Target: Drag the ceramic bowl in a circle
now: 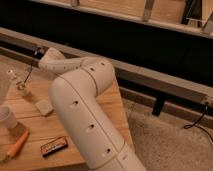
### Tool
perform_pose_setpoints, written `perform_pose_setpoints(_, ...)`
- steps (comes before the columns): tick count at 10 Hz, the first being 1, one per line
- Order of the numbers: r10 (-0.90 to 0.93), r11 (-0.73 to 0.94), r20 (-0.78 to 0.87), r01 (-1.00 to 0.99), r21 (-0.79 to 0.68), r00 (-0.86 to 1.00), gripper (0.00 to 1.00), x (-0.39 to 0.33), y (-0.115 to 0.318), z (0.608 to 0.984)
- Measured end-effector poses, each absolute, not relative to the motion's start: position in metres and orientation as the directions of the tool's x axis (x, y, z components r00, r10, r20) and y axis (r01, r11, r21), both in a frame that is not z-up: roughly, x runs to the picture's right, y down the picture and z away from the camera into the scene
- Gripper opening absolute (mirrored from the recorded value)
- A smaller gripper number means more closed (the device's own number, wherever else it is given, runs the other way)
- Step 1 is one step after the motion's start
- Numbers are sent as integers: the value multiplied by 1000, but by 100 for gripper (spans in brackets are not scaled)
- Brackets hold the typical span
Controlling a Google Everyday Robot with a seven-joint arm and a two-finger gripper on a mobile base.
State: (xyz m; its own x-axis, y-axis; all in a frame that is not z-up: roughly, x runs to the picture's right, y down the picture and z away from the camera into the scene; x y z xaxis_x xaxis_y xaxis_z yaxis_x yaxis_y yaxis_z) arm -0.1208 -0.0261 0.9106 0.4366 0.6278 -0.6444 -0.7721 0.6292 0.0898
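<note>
pincer [19, 83] hidden behind arm, state cannot tell; arm [82, 97] hides table middle; cup [6, 118] cut by edge.

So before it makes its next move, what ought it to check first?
1. Ceramic bowl in sight: not ok. I cannot pick it out; the arm covers much of the table.
2. Gripper located: not ok, hidden behind the arm.
3. Gripper touching the bowl: cannot tell.
4. Pale cup out of the way: cannot tell; it stands at the left edge.
5. Room for a circle: probably not ok; a beige block, an orange object and a dark packet lie on the table.
</note>
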Motion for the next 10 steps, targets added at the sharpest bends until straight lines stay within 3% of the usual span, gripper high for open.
perform_pose_setpoints(10, 662, 517, -704, -837, 181, 257, 0, 0, 10, 884)
